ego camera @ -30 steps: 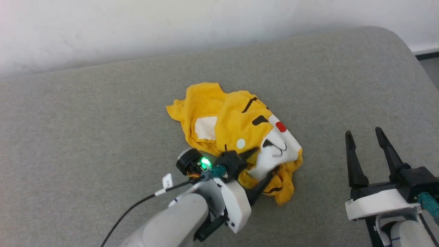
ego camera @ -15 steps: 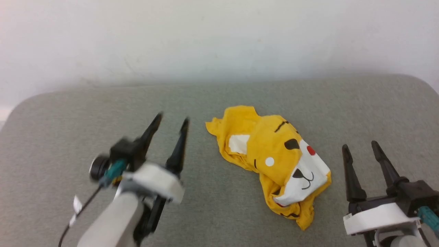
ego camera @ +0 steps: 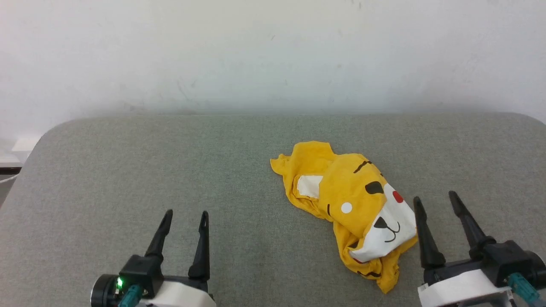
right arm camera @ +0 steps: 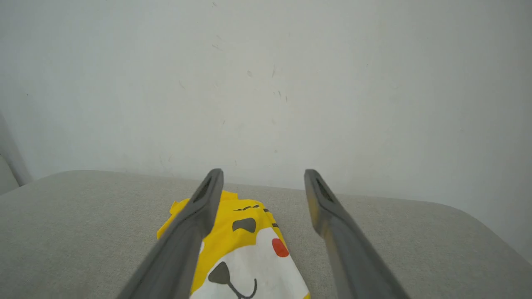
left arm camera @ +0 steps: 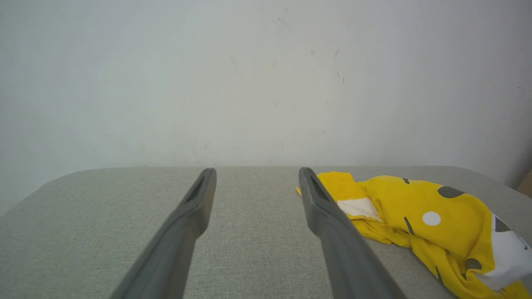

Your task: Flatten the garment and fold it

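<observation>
We see a plain indoor test space, most likely a robotics lab. A grey cloth-covered table (ego camera: 128, 170) with rounded corners stands against a scuffed white wall (ego camera: 256, 51), and a left gripper (ego camera: 187, 212) and right gripper (ego camera: 434, 195) hang over its near edge.

light: bright, even, diffuse | shadows: faint | glare: none | focus: sharp throughout

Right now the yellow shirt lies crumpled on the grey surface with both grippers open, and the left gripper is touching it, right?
No. In the head view the left gripper stands clear of the yellow shirt, with bare grey surface between them. The rest holds.
</observation>
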`<state>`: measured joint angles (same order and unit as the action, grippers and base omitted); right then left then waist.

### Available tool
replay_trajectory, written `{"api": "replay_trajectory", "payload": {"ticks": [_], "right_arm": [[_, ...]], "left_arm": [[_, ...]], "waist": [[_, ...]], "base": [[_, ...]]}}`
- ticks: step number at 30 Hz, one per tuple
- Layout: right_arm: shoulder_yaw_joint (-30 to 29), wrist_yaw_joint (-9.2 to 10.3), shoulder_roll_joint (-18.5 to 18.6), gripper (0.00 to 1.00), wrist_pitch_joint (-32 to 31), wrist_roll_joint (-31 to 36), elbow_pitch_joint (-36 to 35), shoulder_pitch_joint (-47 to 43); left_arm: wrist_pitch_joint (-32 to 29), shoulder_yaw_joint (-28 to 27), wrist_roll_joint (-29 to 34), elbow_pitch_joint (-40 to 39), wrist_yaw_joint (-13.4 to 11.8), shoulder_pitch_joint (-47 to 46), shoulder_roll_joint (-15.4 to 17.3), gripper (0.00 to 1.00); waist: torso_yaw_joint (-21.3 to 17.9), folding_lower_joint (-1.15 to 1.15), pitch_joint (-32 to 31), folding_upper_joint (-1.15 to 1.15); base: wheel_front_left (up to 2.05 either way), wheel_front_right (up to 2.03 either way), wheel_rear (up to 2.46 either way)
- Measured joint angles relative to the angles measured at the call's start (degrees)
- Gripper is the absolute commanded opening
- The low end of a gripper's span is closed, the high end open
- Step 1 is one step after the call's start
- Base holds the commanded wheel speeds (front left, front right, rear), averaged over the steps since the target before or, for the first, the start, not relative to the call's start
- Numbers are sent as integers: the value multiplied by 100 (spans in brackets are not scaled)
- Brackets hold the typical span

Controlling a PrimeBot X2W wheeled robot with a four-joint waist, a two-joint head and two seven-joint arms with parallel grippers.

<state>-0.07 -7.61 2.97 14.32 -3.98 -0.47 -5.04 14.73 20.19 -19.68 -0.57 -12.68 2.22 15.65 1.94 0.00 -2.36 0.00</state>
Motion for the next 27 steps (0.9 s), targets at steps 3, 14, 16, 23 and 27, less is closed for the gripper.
{"api": "replay_trajectory", "payload": {"ticks": [3,14,16,23,27], "right_arm": [[70,0,-1,100,0,52,31,-14],[356,1,-2,100,-9,200,-45,91],[312,0,-2,100,-9,200,-88,205],[148,0,1,100,1,177,-190,527],[79,0,0,100,9,152,-207,693]], "left_arm": [[0,-105,109,-4,134,129,-81,100],[-1365,167,0,299,808,-575,167,100],[-1807,189,-110,247,861,-942,153,100],[-3449,348,-182,486,911,-2312,131,100],[-4016,445,-168,771,959,-2960,110,100]], "waist": [[-14,0,29,0],[-289,1,430,0],[-359,1,581,0],[-661,2,1185,0],[-863,2,1523,0]], "base": [[0,0,0],[0,0,0],[0,0,0],[0,0,0],[0,0,0]]}}
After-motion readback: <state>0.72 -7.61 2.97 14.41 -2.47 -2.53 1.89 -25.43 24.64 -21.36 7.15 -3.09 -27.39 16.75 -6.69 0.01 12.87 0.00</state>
